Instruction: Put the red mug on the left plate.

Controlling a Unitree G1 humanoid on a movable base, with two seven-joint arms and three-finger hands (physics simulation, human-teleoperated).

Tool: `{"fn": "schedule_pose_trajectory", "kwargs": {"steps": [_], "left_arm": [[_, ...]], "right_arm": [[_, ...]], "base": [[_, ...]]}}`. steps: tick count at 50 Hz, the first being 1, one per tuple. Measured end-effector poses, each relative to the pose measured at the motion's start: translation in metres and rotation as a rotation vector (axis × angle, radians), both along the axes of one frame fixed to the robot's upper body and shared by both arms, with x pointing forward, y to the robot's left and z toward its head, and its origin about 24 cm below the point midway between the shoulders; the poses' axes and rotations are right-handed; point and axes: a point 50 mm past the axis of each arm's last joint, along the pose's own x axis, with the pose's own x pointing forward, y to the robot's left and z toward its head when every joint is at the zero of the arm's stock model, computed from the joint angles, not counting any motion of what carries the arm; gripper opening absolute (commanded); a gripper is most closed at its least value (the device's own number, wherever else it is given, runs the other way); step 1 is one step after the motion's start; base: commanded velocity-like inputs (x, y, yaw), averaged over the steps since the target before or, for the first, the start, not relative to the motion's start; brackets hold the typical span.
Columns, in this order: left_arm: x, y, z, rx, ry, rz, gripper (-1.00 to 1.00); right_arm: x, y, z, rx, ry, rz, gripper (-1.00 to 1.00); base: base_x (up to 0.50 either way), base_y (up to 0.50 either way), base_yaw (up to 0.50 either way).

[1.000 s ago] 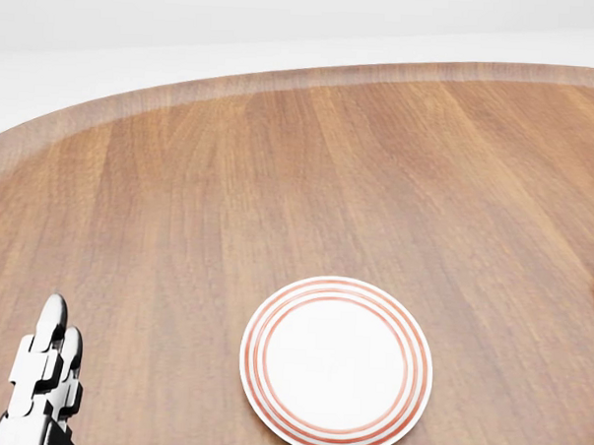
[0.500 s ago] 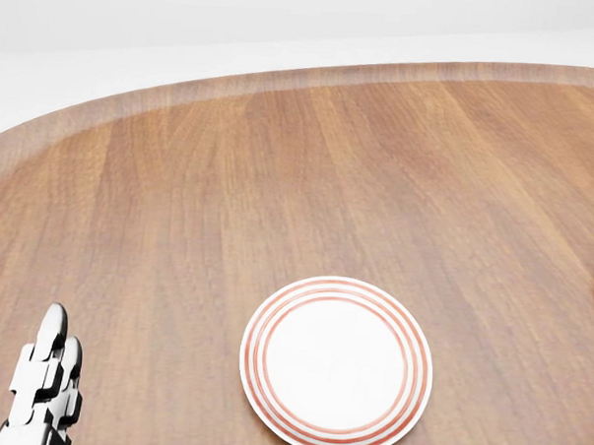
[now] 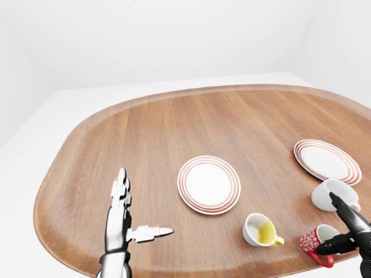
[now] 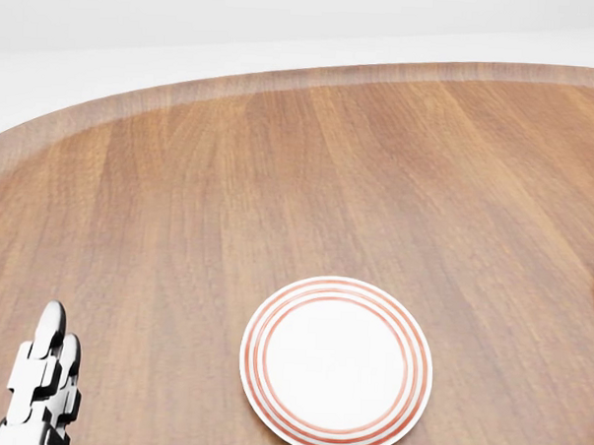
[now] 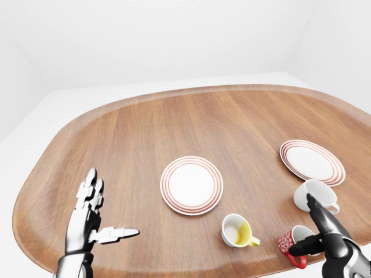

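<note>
right robot hand (image 5: 324, 234) open beside red mug (image 5: 290, 240), left plate (image 5: 191, 185) bare.

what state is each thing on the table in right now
red mug: standing upright, right robot hand open at it
yellow mug: upright, mouth showing
white mug: standing upright
left plate: flat, bare
right plate: flat, bare
left robot hand: open, holding nothing

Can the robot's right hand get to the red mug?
Probably yes. The right robot hand is already right at the red mug, its open fingers standing about it, with nothing in between. The white mug sits just above in the right-eye view.
</note>
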Motion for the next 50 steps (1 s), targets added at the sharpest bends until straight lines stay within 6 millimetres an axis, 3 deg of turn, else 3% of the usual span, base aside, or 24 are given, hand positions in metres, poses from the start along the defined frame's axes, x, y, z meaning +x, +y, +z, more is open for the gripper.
{"fn": "schedule_pose_trajectory", "kwargs": {"steps": [16, 17, 18, 19, 20, 25, 39, 50], "left_arm": [[0.0, 0.0, 0.001, 0.0, -0.005, 0.0, 1.0], [0.0, 0.0, 0.001, 0.001, -0.004, 0.0, 1.0], [0.0, 0.0, 0.001, 0.001, -0.003, 0.0, 1.0], [0.0, 0.0, 0.001, 0.001, -0.002, 0.001, 1.0], [0.0, 0.0, 0.0, 0.001, -0.001, 0.001, 1.0], [-0.001, 0.0, -0.001, 0.001, 0.005, 0.002, 1.0], [-0.004, 0.0, -0.003, -0.001, 0.018, 0.006, 1.0], [-0.005, 0.001, -0.004, -0.002, 0.025, 0.008, 1.0]], "right_arm": [[0.008, 0.001, -0.017, 0.031, 0.015, 0.006, 1.0], [0.008, 0.001, -0.018, 0.032, 0.016, 0.007, 0.51], [0.009, 0.001, -0.018, 0.032, 0.017, 0.007, -0.41], [0.009, 0.001, -0.019, 0.034, 0.018, 0.008, -0.81], [0.009, 0.001, -0.019, 0.039, 0.02, 0.011, -1.0], [0.014, 0.002, -0.014, 0.044, 0.0, 0.032, -1.0], [0.008, 0.003, -0.024, 0.042, 0.024, 0.019, -1.0], [0.015, 0.001, -0.012, 0.022, -0.041, -0.022, -1.0]], "base": [[0.0, 0.0, 0.0], [0.0, 0.0, 0.0], [0.0, 0.0, 0.0], [0.0, 0.0, 0.0], [0.0, 0.0, 0.0], [0.0, 0.0, 0.0], [0.0, 0.0, 0.0], [0.0, 0.0, 0.0]]}}
